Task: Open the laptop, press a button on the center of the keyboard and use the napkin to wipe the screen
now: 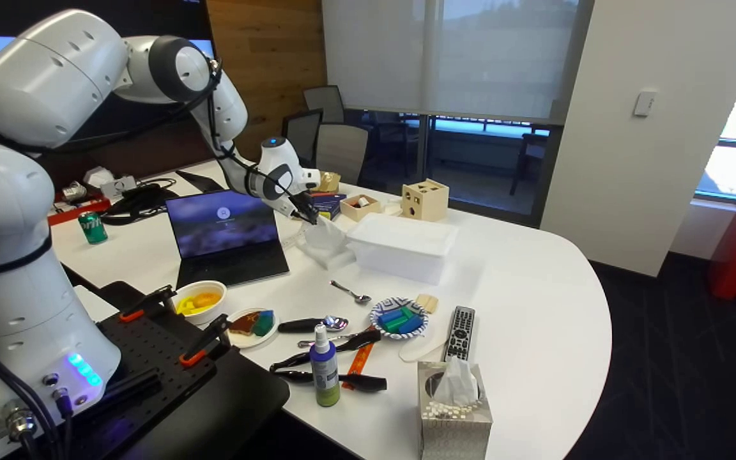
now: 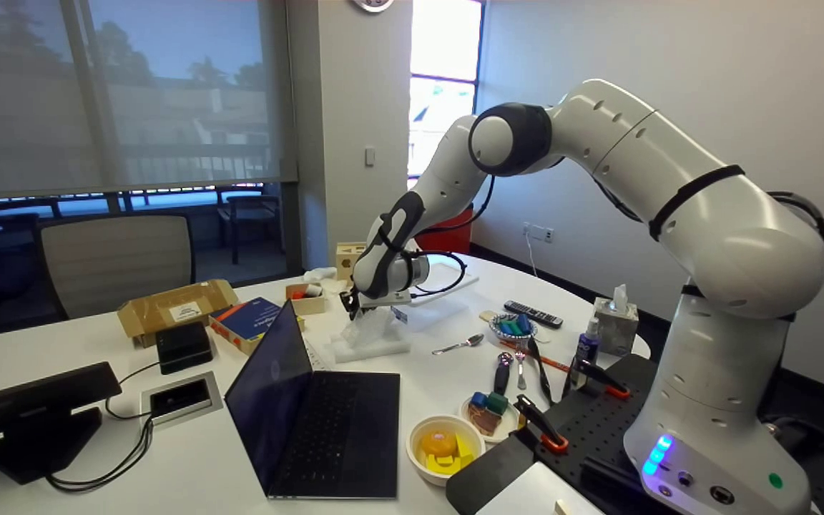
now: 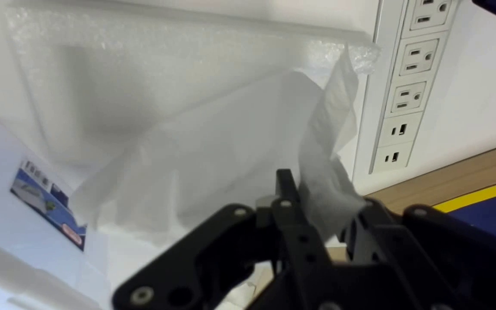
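Note:
The laptop (image 1: pixel 232 255) stands open in both exterior views. Its screen (image 1: pixel 222 223) glows bluish-purple with a login picture, and its dark keyboard (image 2: pixel 322 428) faces up. A white napkin (image 1: pixel 323 235) rises in folds over a white foam piece (image 2: pixel 378 350) on the table, beside the laptop. My gripper (image 1: pixel 308 216) is low over the napkin, tilted. In the wrist view the napkin (image 3: pixel 222 146) is bunched between the fingers (image 3: pixel 323 202), which are partly open. The right fingertip is hidden by the napkin. The napkin's lower part spreads over the foam (image 3: pixel 166 56).
A white box (image 1: pixel 400 255) stands close beside the gripper. A blue box (image 2: pixel 249 323), a small wooden box (image 1: pixel 360 206) and a shape sorter (image 1: pixel 425 199) lie behind. A bowl (image 1: pixel 199 303), spoon (image 1: pixel 350 292), spray bottle (image 1: pixel 324 367) and tissue box (image 1: pixel 454 421) lie nearer the robot base.

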Motion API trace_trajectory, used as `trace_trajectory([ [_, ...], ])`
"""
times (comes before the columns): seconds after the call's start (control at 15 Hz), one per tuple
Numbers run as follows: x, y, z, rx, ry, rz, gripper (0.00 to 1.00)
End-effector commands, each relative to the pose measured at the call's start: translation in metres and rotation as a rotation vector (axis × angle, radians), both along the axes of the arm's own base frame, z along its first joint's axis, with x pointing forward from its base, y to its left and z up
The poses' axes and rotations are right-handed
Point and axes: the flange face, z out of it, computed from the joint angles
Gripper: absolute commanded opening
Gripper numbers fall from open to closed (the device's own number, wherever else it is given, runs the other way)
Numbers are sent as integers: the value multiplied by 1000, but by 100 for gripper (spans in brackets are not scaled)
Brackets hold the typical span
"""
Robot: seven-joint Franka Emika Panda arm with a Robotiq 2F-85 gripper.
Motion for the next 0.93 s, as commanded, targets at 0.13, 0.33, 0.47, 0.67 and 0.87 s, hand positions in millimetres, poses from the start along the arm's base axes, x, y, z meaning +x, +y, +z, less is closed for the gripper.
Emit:
trace_trajectory([
  [0.13, -12, 3, 8, -9, 11, -59, 71],
  [0.33, -17, 8, 14, -22, 2, -63, 93],
  [0.47, -27, 17, 22, -26, 0, -51, 100],
  [0.67, -57, 38, 40, -38, 60, -13, 100],
  [0.87, -94, 53, 56, -86, 139, -26, 100],
])
